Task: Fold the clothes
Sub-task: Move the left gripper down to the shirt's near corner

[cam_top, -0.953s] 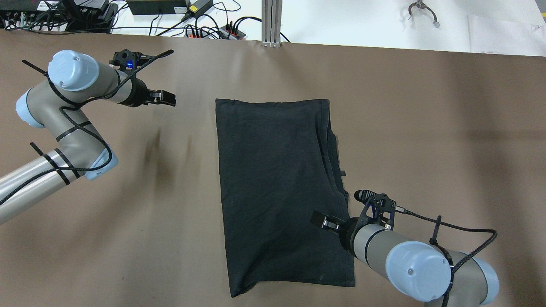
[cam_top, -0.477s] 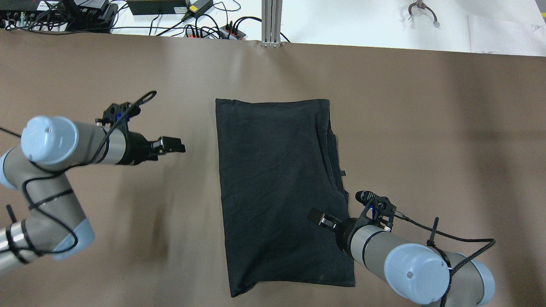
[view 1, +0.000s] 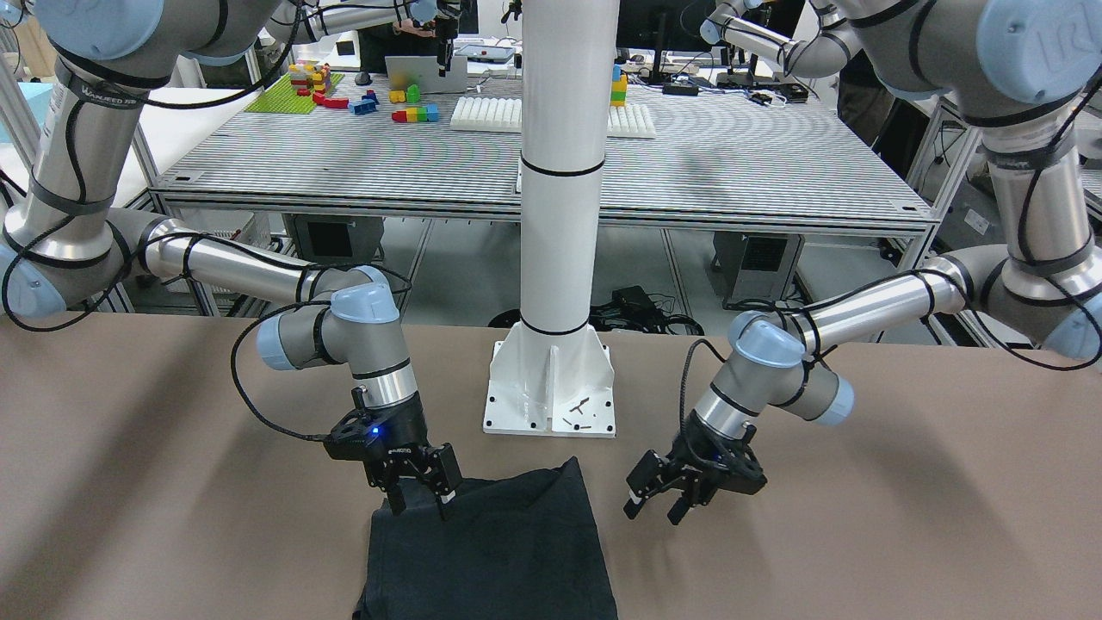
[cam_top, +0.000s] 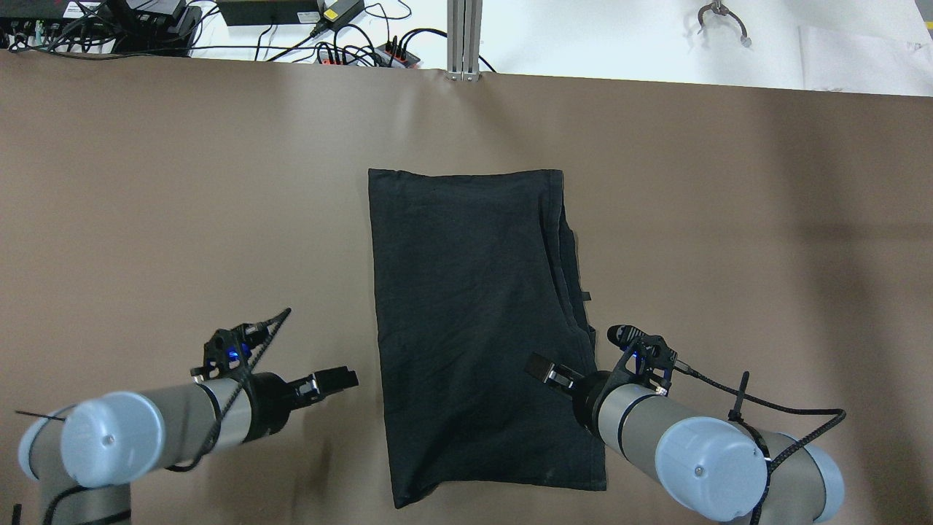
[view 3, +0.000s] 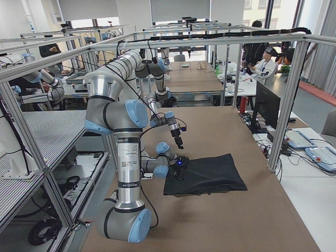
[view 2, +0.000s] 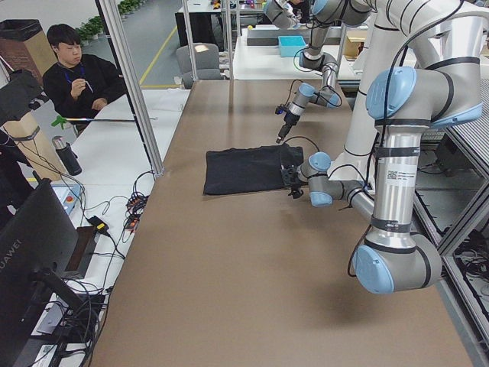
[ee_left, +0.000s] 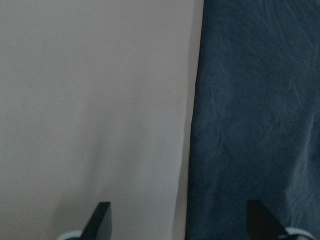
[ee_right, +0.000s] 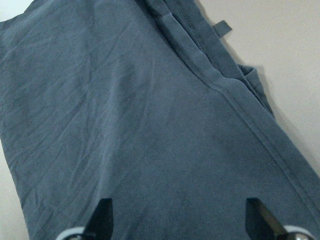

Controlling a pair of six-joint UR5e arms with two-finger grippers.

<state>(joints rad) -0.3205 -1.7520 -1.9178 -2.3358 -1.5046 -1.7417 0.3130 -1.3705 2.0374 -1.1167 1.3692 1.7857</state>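
The black garment [cam_top: 466,306] lies flat on the brown table as a folded rectangle, with layered hems along its right side. It also shows in the front view [view 1: 499,560]. My left gripper [cam_top: 348,378] is open and low, just left of the garment's left edge near its near end. In the left wrist view the garment's edge [ee_left: 200,100] runs between the spread fingers [ee_left: 102,220]. My right gripper [cam_top: 537,369] is open and empty over the garment's near right part. The right wrist view shows the cloth [ee_right: 150,125] under its spread fingers [ee_right: 102,217].
The white pillar's base [view 1: 551,387] stands on the table just behind the garment's near end. Cables and power strips [cam_top: 350,51] and an aluminium post [cam_top: 463,36] lie past the table's far edge. Bare brown table [cam_top: 729,219] surrounds the garment.
My left arm has swung from the far left of the table back toward the robot, bringing its gripper beside the garment's near left edge. The right gripper has barely moved.
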